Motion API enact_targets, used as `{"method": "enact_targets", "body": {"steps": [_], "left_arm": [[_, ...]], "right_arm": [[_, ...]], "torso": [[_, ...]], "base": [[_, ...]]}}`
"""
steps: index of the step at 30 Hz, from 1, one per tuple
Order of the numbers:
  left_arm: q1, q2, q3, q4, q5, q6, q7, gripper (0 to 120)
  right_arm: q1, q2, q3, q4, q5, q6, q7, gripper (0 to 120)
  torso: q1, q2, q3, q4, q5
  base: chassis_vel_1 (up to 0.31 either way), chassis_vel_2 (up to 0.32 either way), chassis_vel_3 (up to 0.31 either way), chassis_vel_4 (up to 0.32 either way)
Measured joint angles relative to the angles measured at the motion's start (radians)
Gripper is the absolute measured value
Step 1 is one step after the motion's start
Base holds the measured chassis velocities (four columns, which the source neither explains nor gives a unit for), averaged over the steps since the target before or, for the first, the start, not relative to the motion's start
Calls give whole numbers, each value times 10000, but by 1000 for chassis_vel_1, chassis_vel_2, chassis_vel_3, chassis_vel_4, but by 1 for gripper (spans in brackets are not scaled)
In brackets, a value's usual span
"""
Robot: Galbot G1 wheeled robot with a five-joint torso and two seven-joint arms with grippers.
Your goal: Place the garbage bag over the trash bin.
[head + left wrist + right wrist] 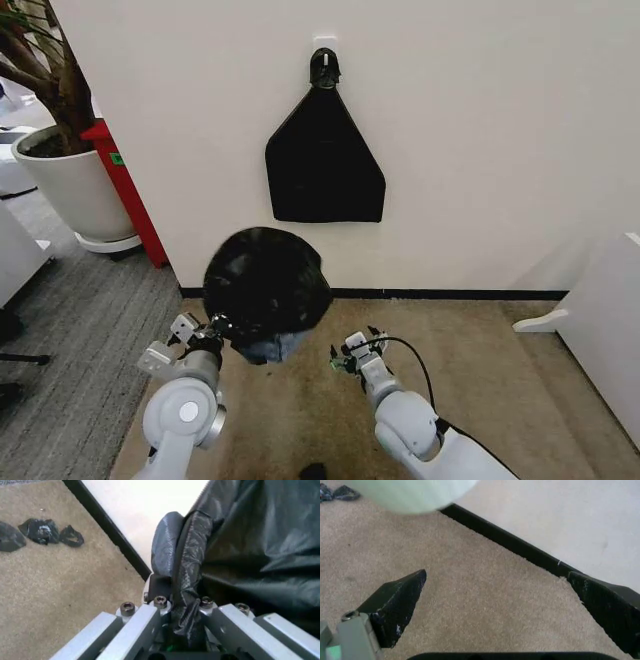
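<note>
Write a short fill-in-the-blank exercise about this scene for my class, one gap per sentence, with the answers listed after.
1. The left gripper is shut on the black garbage ____.
2. The right gripper hangs over the carpet with its fingers ____.
3. On the wall a flat black sheet hangs from a ____.
4. The garbage bag covers the top of the trash bin; a pale part of the trash bin shows in the ____ wrist view.

Answers: bag; open; hook; right

A glossy black bag [265, 288] is covering the cream-white bin [412, 493]. Behind the bin, a matte black sheet [324, 160] is hanging on a white wall [480, 120], above a black baseboard [450, 294] and beige carpet [490, 370].
</note>
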Motion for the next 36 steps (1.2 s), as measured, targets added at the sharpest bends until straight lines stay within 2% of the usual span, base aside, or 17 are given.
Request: {"method": "enact_targets", "body": {"steps": [10, 13, 14, 15, 16, 17, 20, 22, 30, 36], "left_arm": [[172, 15, 4, 503, 1012, -352, 340, 1], [144, 27, 32, 740, 1374, -523, 437, 1], [103, 29, 71, 889, 1584, -693, 471, 1], [94, 30, 76, 910, 1609, -721, 474, 1], [28, 27, 106, 1051, 1695, -891, 479, 1], [28, 27, 106, 1051, 1695, -891, 479, 1], [-101, -19, 201, 1323, 1733, -1246, 539, 1], [-134, -49, 258, 1415, 1733, -1375, 661, 1], [-157, -212, 450, 1448, 1730, -1498, 890, 1], [-36, -297, 487, 1380, 1773, -1475, 928, 1]], "right_arm": [[-259, -171, 1579, 1264, 282, 92, -108, 100], [-341, -123, 1989, 2057, 1611, -76, 245, 100], [-413, -46, 2122, 2614, 2978, -334, 616, 100], [-418, -39, 2130, 2654, 3089, -357, 644, 100], [-511, 57, 2182, 3209, 4681, -628, 1087, 100], [-511, 57, 2182, 3209, 4681, -628, 1087, 100], [-746, 197, 2009, 3958, 6890, -839, 1465, 100], [-738, 224, 1734, 3999, 7403, -877, 1529, 100], [-302, 365, 725, 3131, 7022, -872, 1316, 100], [-3, 406, 622, 2780, 6736, -843, 1243, 100]], "torso": [[0, 0, 1, 1, -2], [0, 0, 0, 0, -3], [0, 0, 0, 0, -3], [0, 0, 0, 1, -3], [0, 0, 0, 1, -4], [0, 0, 0, 1, -4], [0, 0, 0, 0, -5], [0, 0, 0, 0, -4], [0, 0, 1, 1, -4], [0, 0, 1, 1, -4]], "base": [[0, 0, 0, 0], [0, 0, 0, 0], [0, 0, 0, 0], [0, 0, 0, 0], [0, 0, 0, 0], [0, 0, 0, 0], [0, 0, 0, 0], [0, 0, 0, 0], [0, 0, 0, 0], [0, 0, 0, 0]]}}
